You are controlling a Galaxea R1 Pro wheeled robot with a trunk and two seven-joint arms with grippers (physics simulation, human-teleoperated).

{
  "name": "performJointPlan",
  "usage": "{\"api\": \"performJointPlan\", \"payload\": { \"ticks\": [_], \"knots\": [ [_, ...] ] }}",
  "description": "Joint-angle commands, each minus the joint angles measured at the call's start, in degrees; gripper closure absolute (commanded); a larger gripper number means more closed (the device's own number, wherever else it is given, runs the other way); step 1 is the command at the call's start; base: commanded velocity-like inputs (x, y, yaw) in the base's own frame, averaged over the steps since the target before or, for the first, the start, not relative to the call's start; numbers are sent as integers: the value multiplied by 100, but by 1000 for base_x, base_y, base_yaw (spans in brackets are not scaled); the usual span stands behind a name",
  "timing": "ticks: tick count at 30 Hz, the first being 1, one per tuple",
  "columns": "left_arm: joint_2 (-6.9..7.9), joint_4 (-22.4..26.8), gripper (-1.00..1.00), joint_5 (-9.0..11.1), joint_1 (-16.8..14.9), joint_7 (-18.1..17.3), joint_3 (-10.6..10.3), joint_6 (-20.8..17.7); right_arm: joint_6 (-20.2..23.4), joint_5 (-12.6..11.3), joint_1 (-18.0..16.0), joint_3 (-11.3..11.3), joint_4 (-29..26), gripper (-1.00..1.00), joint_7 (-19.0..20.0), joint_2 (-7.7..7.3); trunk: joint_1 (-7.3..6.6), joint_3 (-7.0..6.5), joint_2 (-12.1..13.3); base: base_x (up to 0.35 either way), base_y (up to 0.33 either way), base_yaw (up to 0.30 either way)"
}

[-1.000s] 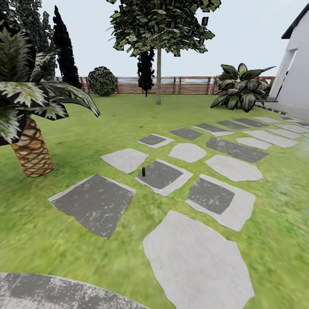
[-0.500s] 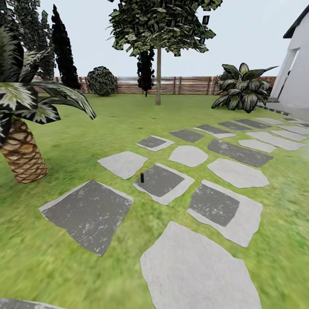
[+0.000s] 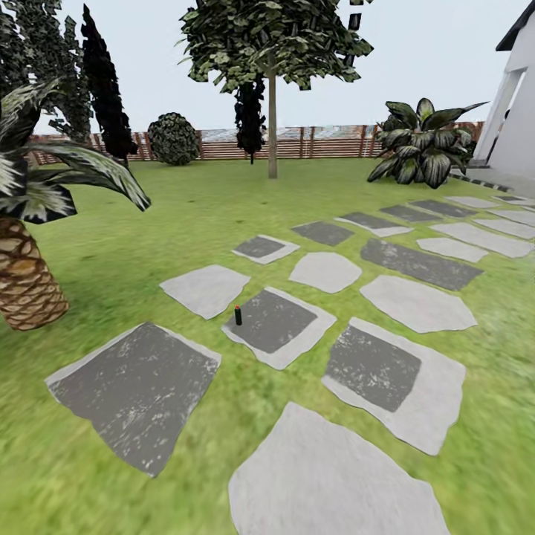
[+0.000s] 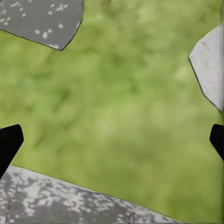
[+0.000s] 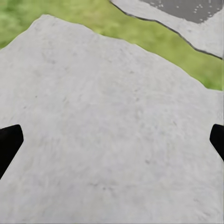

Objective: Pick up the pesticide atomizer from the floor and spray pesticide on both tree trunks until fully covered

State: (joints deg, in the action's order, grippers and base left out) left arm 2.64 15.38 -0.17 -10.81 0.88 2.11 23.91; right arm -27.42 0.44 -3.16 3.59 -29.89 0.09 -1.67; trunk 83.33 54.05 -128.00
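The pesticide atomizer (image 3: pixel 238 315), a small black bottle with a red cap, stands upright in the head view at the left edge of a dark stepping stone (image 3: pixel 276 324), some way ahead on the lawn. One tall tree stands far behind it by the fence; its straight trunk (image 3: pixel 272 126) rises to a blocky green crown (image 3: pixel 271 37). My left gripper (image 4: pixel 112 142) hangs open over grass, dark fingertips wide apart. My right gripper (image 5: pixel 112 144) is open above a pale paving slab (image 5: pixel 107 130). Both hold nothing.
Grey stepping stones (image 3: pixel 416 301) run from the near ground to the right. A short palm (image 3: pixel 22 286) stands close on the left. Dark conifers (image 3: pixel 100 82), a round shrub (image 3: pixel 172 137), a broad-leaved plant (image 3: pixel 423 145) and a slatted fence (image 3: pixel 319 141) line the back. A white building (image 3: pixel 516 111) is at right.
The whole head view has shifted as the camera advanced: the palm slid left, the round paving at the bottom left went out of view, and the atomizer and stones sit lower and nearer.
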Motion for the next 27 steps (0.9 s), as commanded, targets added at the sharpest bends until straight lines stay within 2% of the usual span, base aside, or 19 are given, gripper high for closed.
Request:
{"api": "performJointPlan", "payload": {
  "ticks": [1, 27],
  "knots": [
    [0, 0, -100, 0, 0, 0, 0, 0, 0, 0, 0, -1, -2, -100, 0, 0, 0, 0, 0, 296, -143, 0],
    [0, 0, -100, -1, 0, 0, 3, 0, 0, 0, 0, 0, -1, -100, 0, 0, 0, 0, 0, 295, -143, 0]
  ]
}}
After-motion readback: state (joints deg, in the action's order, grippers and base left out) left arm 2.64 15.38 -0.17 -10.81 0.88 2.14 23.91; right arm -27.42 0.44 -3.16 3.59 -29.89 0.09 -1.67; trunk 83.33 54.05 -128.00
